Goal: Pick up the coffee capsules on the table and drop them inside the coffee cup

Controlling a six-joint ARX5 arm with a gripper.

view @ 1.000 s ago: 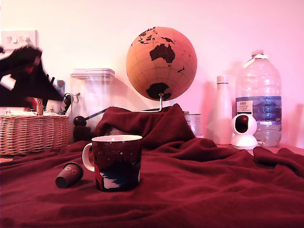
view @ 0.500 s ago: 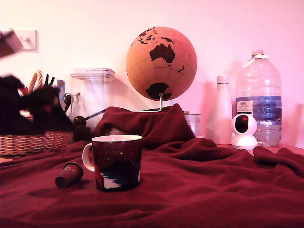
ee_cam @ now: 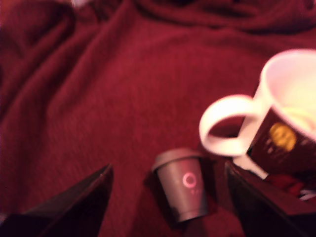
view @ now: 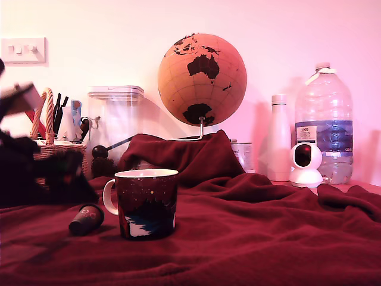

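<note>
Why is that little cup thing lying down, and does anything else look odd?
The coffee capsule lies tipped on its side on the rumpled red blanket, beside the mug's handle. In the wrist view the open gripper straddles it. The mug stands upright; nothing looks spilled or broken.

Blurred hand [view: 59, 179], cup [ee_cam: 291, 123] edge-cropped.

Capsule beside the mug on the red blanket

A small tapered capsule [view: 87, 218] lies tipped on its side on the rumpled dark red blanket [view: 256, 238], just beside the white handle of the upright, speckled dark mug [view: 147, 204], on the exterior view's left.
</note>
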